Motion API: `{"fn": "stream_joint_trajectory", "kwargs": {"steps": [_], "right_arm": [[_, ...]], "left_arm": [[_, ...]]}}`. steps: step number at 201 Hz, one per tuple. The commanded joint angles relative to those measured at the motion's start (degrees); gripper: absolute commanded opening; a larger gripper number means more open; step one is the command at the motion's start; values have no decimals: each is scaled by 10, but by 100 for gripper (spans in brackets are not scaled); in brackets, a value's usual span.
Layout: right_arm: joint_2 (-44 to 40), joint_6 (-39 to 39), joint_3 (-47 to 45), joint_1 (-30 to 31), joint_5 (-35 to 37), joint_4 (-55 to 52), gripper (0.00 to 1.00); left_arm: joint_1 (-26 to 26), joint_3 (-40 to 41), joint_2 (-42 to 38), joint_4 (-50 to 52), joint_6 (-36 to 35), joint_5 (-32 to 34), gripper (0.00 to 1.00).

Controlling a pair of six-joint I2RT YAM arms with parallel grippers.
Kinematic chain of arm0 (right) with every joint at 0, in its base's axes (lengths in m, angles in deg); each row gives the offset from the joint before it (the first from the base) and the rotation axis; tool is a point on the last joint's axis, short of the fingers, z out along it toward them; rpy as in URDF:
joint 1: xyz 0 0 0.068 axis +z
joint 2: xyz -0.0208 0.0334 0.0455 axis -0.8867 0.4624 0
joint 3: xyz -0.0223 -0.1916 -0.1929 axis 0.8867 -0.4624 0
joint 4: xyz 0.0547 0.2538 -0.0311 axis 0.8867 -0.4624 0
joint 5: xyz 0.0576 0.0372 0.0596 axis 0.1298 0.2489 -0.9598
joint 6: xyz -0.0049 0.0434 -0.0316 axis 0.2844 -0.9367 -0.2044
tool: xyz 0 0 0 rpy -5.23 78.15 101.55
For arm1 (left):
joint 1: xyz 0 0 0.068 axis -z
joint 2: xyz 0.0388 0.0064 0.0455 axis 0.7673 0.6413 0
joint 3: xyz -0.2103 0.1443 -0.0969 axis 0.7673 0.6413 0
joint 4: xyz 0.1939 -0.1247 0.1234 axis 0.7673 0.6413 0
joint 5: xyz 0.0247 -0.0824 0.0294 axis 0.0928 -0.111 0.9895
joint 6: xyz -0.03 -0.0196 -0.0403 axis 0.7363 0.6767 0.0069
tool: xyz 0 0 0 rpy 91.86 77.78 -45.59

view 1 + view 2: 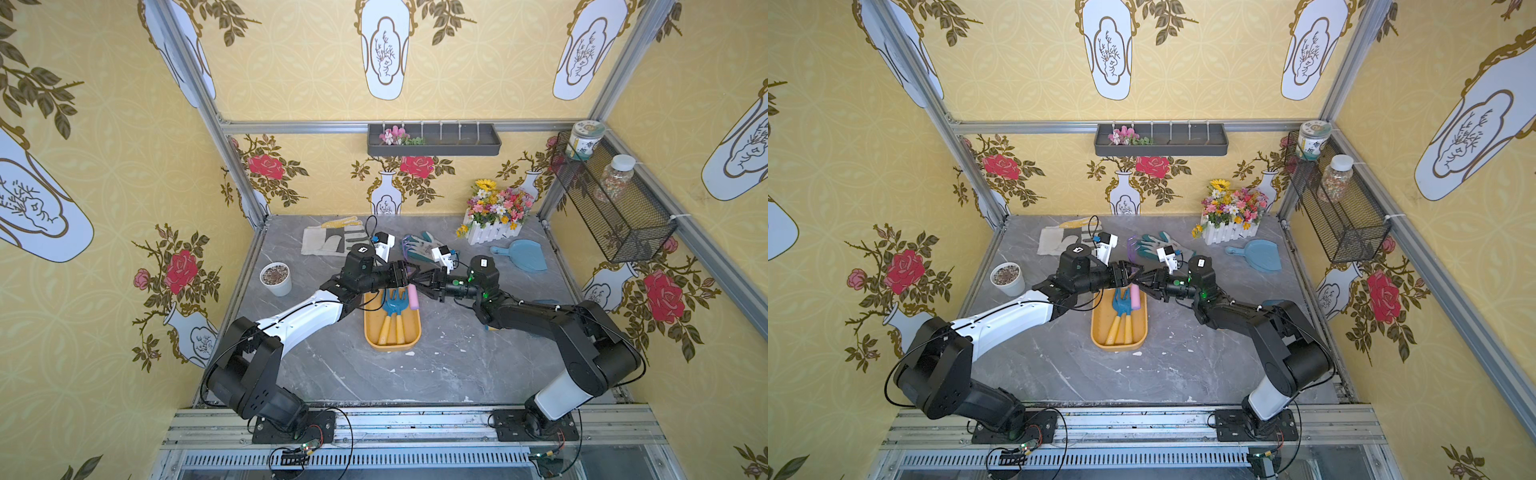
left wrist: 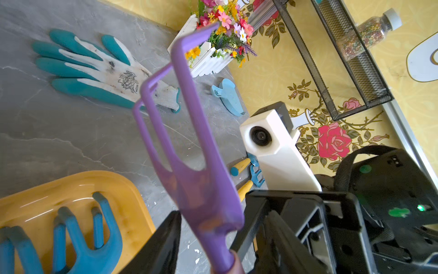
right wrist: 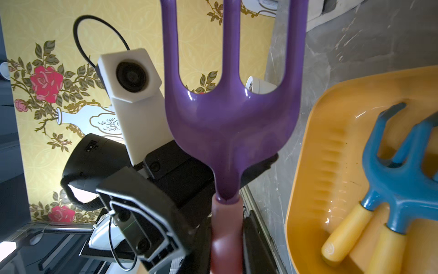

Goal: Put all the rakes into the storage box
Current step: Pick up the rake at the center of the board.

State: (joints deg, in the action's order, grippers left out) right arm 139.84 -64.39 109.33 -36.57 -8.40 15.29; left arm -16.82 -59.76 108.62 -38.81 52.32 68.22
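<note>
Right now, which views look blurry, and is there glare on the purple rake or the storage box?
Left wrist view: the rake is soft, too near the lens, while the glove behind is sharp. Right wrist view: small highlights on the rake head, glare streaks on the storage box, pink handle blurred. Both top views: sharp, wide-angle lean in the frame posts.

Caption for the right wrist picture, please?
The purple rake, held by its pink handle, beside the yellow storage box.

Right wrist view: rake (image 3: 231,123) tine tips cut off by the frame, handle blurred. In both top views we lose the far end of the storage box (image 1: 392,347) beneath the left claw (image 1: 409,276); its grip we cannot tell.
</note>
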Motion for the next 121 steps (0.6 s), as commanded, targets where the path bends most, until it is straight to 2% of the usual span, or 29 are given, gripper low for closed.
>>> {"fn": "stream_joint_trajectory", "kwargs": {"steps": [1, 12, 35, 53, 97, 121], "right_arm": [[0, -46, 0, 3, -13, 161, 3], [-4, -46, -2, 4, -14, 161, 4], [-16, -31, -5, 4, -13, 139, 4], [-30, -2, -4, 6, -12, 100, 4], [-58, 99, 21, 22, -2, -52, 8], [-55, 118, 34, 28, 1, -84, 8]], "left_arm": [[1, 9, 5, 25, -4, -21, 57], [2, 12, 6, 21, 1, -22, 51], [1, 11, 9, 22, 5, -18, 16], [1, 9, 10, 28, 6, -15, 0], [1, 17, -2, 46, 6, 10, 0], [1, 22, -7, 52, 6, 16, 0]]}}
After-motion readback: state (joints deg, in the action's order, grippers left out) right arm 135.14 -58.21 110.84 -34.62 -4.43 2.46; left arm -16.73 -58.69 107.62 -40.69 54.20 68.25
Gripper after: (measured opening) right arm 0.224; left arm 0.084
